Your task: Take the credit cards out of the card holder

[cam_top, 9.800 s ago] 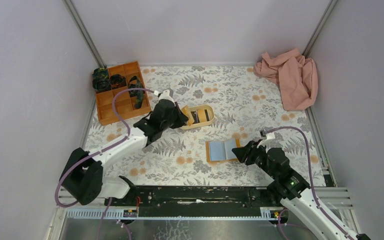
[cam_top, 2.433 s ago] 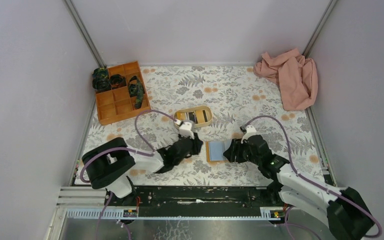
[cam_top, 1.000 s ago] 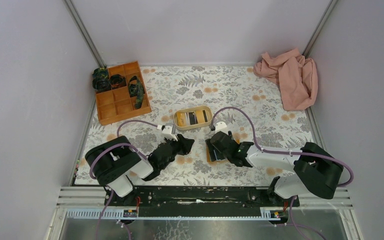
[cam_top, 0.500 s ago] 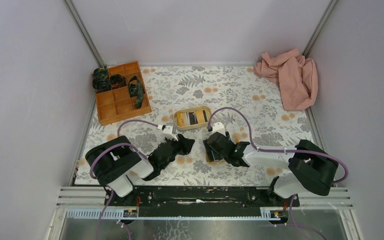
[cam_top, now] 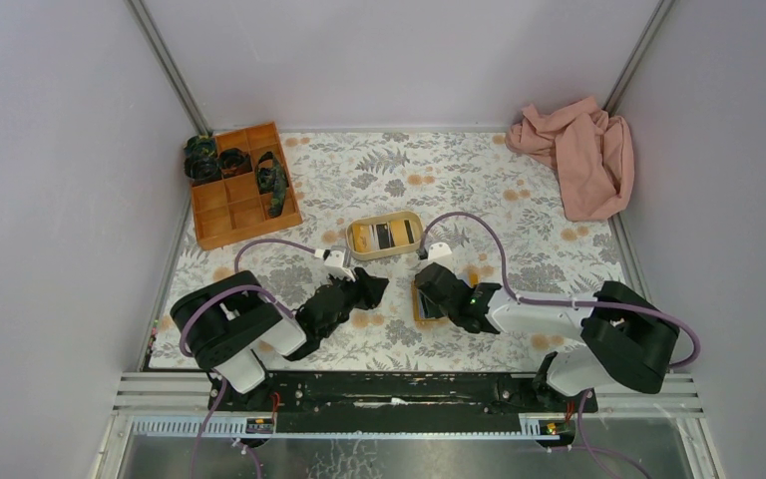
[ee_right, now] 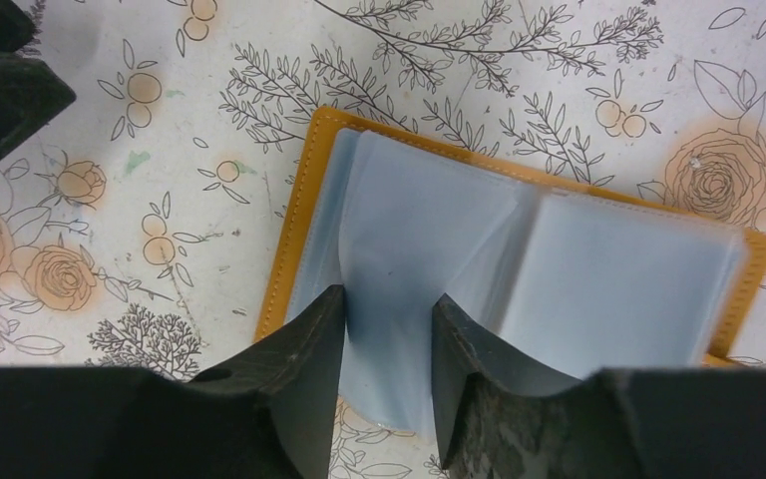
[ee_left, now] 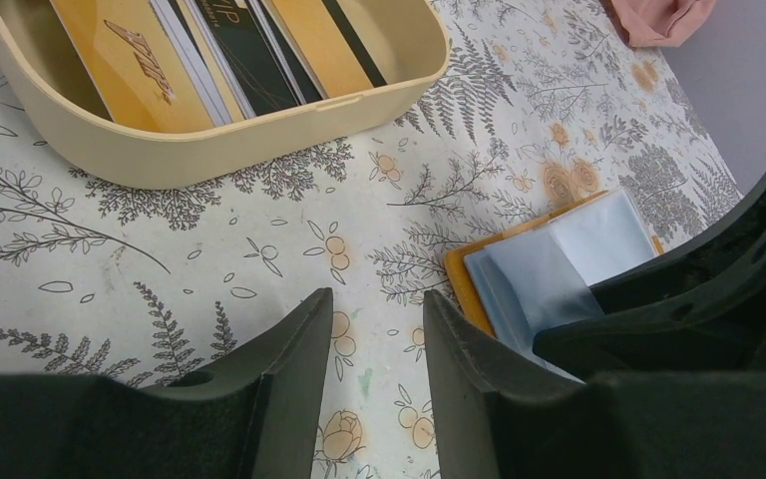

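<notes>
Since a second ago our left arm has kept its place, while our right gripper [ee_right: 387, 344] has edged a little toward the middle of the table over the card holder [ee_right: 598, 269] and drawn its jaws in. They now stand either side of a raised fold of the light blue sleeve [ee_right: 399, 239], which fills the gap and looks pinched between them. The card holder lies open and flat on the flowered table cover [ee_left: 160, 269], just in front of the beige tray [ee_left: 259, 145], which already holds several cards [ee_left: 140, 60]. Our left gripper [ee_left: 374, 344] hovers just beside the holder's left edge, its jaws partly apart with nothing between them, touching nothing. We cannot tell whether a card sits inside the pinched sleeve. If we have caught only plastic, pulling up would likely lift the whole holder, since nothing pins it down. The thin sleeve could also slip out of the grip, crease or tear at its seam. If there is a card and we hold it through the sleeve, it will not slide free, because the pocket comes along with it. With both grippers this near each other, a sideways tug by the right one could knock the left.
</notes>
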